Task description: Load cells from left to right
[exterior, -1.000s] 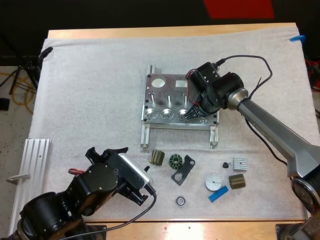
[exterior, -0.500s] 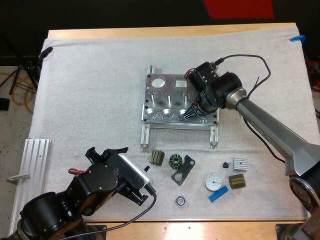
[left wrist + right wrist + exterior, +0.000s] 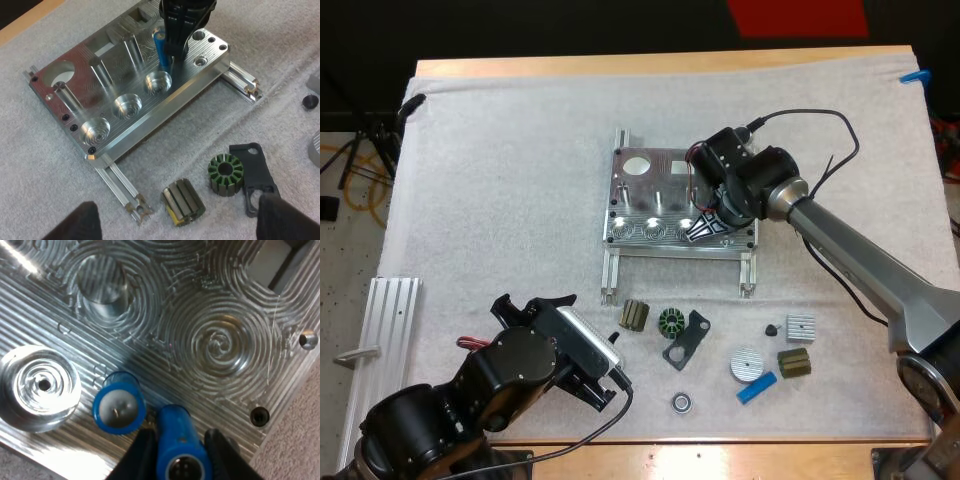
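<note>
The metal fixture (image 3: 655, 190) lies mid-mat, and its three round front pockets (image 3: 127, 106) look empty. My right gripper (image 3: 703, 228) hangs over the fixture's right end, shut on a blue cylinder (image 3: 176, 445) that points down just behind the rightmost pocket (image 3: 157, 81). A second blue cylinder (image 3: 119, 408) with a grey end face shows right beside the held one; I cannot tell whether it rests on the plate. My left gripper (image 3: 592, 378) hovers high near the table's front edge, its fingers (image 3: 75, 225) wide apart with nothing between them.
Loose parts lie in front of the fixture: a dark slotted block (image 3: 635, 315), a green stator ring (image 3: 671, 322), a black bracket (image 3: 687, 338), a bearing (image 3: 681, 402), a silver disc (image 3: 747, 363), a blue piece (image 3: 756, 388). An aluminium rail (image 3: 380, 330) lies at the left.
My right gripper has shifted slightly left over the fixture's right end with the blue cylinder still in it. The left arm has stayed still.
</note>
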Action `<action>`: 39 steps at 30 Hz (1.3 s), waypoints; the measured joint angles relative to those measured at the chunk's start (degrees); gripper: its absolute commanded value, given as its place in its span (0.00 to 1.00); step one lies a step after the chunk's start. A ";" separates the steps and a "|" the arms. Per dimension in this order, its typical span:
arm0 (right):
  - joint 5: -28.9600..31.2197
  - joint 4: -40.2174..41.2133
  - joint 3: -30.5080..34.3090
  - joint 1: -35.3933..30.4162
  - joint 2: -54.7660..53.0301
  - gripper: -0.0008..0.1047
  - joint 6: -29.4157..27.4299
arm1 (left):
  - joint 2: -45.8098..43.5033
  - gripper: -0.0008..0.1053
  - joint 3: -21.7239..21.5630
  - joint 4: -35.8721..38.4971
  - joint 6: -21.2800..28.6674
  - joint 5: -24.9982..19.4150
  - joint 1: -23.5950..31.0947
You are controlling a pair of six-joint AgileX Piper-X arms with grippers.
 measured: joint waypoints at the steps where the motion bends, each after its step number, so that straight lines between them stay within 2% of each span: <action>1: 0.00 0.00 -0.11 0.00 0.00 0.01 0.00 | 0.00 0.61 0.00 0.00 0.00 0.00 0.00; 5: 0.12 0.10 -0.07 0.00 0.00 0.01 0.00 | 0.00 0.61 0.00 0.00 0.00 0.00 0.00; 6: 0.12 0.08 -0.07 0.00 0.00 0.05 0.00 | 0.00 0.61 0.00 0.00 0.00 0.00 0.00; 8: 0.12 0.08 -0.07 0.00 0.00 0.16 0.00 | 0.00 0.61 0.00 0.00 0.00 0.00 0.00; 10: 0.29 0.25 -0.07 0.00 0.00 0.34 0.00 | 0.00 0.61 0.00 0.00 0.00 0.00 0.00; 13: 2.90 2.59 0.25 -0.13 0.17 0.47 0.00 | 0.00 0.61 0.00 0.00 0.00 0.00 0.00; 30: 4.33 -1.22 0.66 -0.49 -6.71 0.47 -0.39 | 0.00 0.61 0.00 0.00 0.00 0.00 0.00; 39: 4.33 -5.39 0.66 -0.49 -5.26 0.47 0.03 | 0.00 0.61 0.00 0.00 0.72 0.00 0.00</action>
